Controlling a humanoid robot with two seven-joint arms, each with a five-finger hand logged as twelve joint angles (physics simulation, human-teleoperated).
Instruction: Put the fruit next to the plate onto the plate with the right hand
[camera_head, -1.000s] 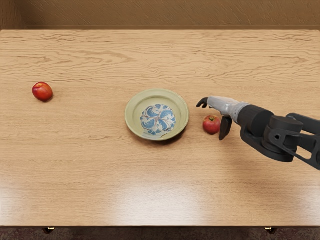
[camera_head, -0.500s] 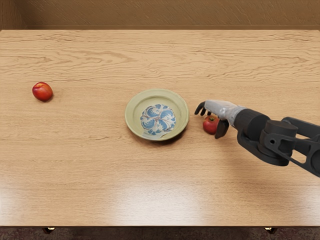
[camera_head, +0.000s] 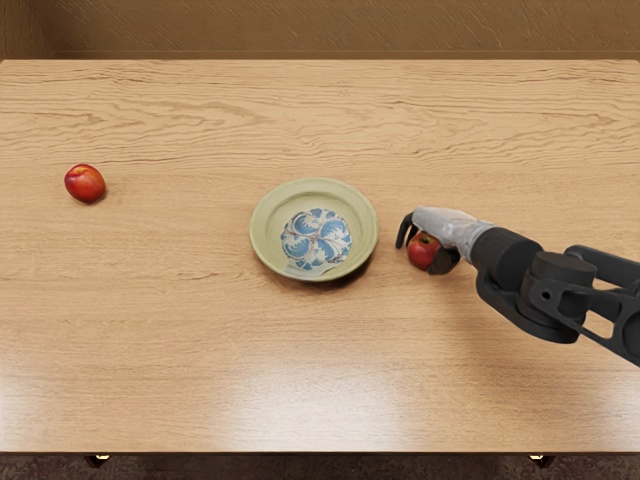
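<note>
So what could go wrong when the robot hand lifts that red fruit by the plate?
The right hand curls around the red fruit, which sits on the table. The fruit is round, so it might slip out and roll away. The plate is close beside it, so a low carry could bump the rim and shove the plate. The plate looks shallow, so a fruit dropped from high up might roll off.

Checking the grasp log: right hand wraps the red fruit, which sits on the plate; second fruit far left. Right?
No. The head view shows the red fruit on the table just right of the plate, not on it. The rest holds: the right hand wraps it, second fruit far left.
</note>
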